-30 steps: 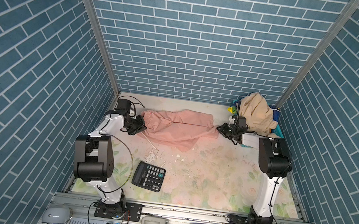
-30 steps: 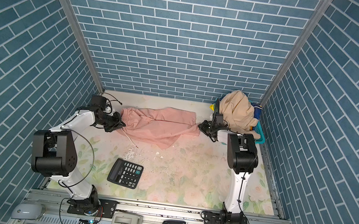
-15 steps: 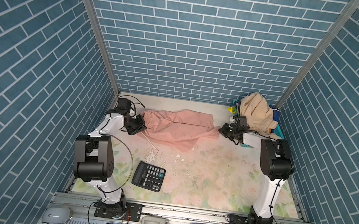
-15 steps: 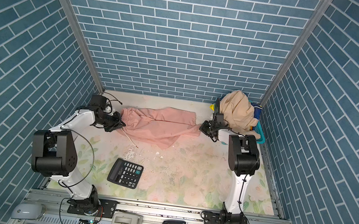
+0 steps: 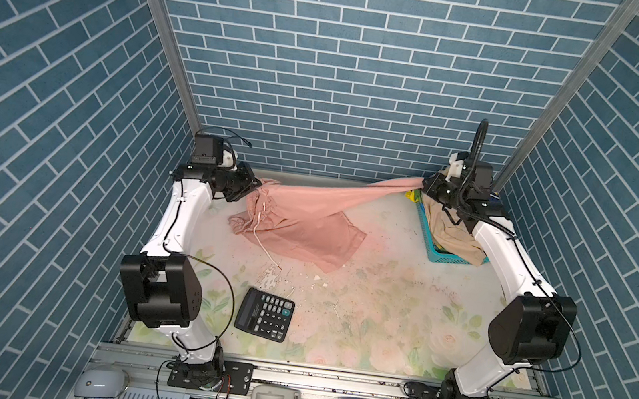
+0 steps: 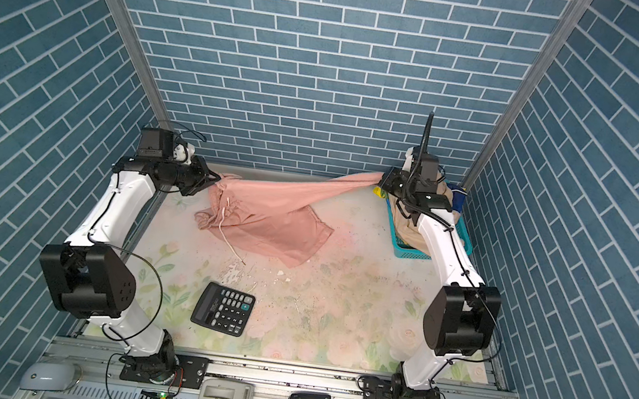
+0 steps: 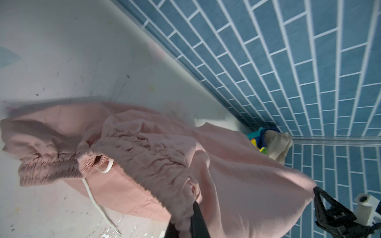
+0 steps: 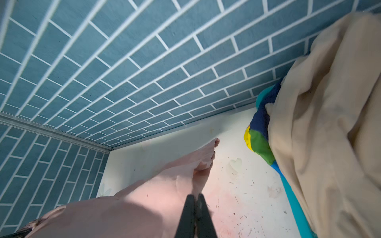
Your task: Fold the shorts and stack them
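Left pincer, right pincer, both clamping pink shorts stretched between

Pink shorts strung btwn L gripper & R gripper, both pinching cloth, lower leg on table.

My left arm and right arm were white, with fat black joints. My right gripper had two thin black fingers. Just behind it a thick ribbed black hose stood up. A thin black cable looped by my left elbow. Farthest from the tools, black base plates had silver screws.
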